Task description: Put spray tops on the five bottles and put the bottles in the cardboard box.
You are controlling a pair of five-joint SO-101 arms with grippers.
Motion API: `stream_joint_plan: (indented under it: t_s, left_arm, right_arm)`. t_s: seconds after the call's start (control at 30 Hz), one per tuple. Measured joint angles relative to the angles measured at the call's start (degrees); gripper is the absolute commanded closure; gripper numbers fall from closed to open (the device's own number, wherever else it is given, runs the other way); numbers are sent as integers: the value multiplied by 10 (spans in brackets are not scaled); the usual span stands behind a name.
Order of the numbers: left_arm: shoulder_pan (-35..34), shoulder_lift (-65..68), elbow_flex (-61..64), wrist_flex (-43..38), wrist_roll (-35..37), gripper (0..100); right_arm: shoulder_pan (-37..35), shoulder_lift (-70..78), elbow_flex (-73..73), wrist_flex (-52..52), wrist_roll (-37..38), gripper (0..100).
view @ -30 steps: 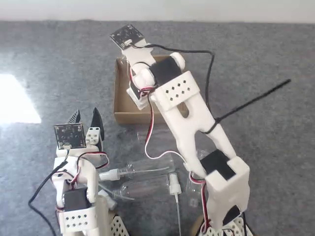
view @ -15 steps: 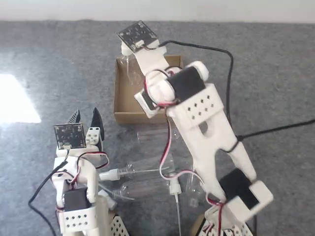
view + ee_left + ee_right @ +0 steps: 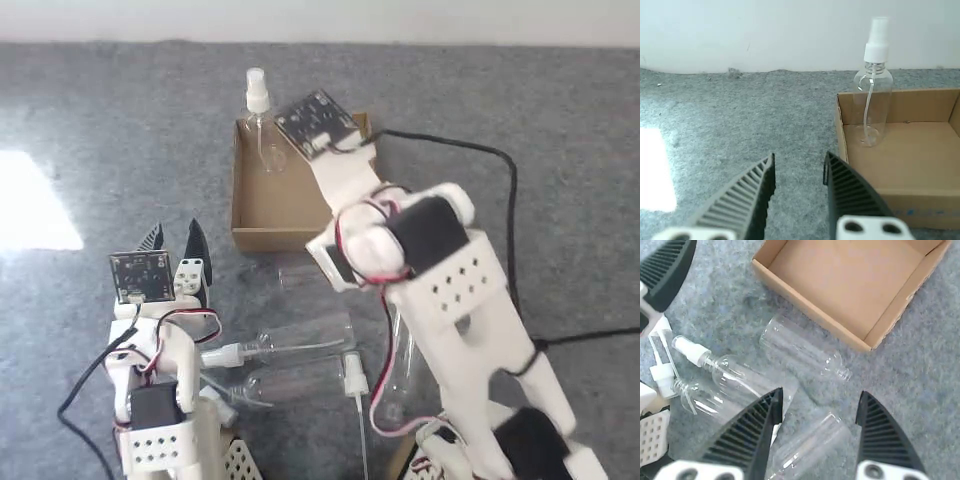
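We have one capped bottle (image 3: 262, 130) standing in the box (image 3: 237, 190). Our right gripper (image 3: 820, 395), spread and empty, should next grasp an uncapped bottle (image 3: 802, 357); our left gripper (image 3: 800, 157) gapes empty too.

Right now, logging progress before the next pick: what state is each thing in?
cardboard box, open-topped, one bottle inside
boxed spray bottle, upright, top on
bottle nearest the box, lying, uncapped
capped bottle on the table, lying
left gripper, jaws open, empty
right gripper, jaws open, empty
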Motion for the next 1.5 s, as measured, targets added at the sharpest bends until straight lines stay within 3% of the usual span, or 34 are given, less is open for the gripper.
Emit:
stream_joint_plan:
  t_s: [0.37, 0.8, 0.9, 1.17, 1.5]
  left_arm:
    - [0, 0, 0, 0, 0, 848]
    - [0, 0, 0, 0, 0, 848]
    - [0, 0, 0, 0, 0, 848]
    - [0, 0, 0, 0, 0, 848]
    - [0, 0, 0, 0, 0, 848]
  right_arm:
    - [0, -111, 208, -98, -1, 790]
    - [0, -119, 387, -259, -2, 789]
    - [12, -119, 392, -261, -14, 789]
    - [87, -119, 392, -237, -132, 788]
    - [88, -119, 398, -168, -204, 788]
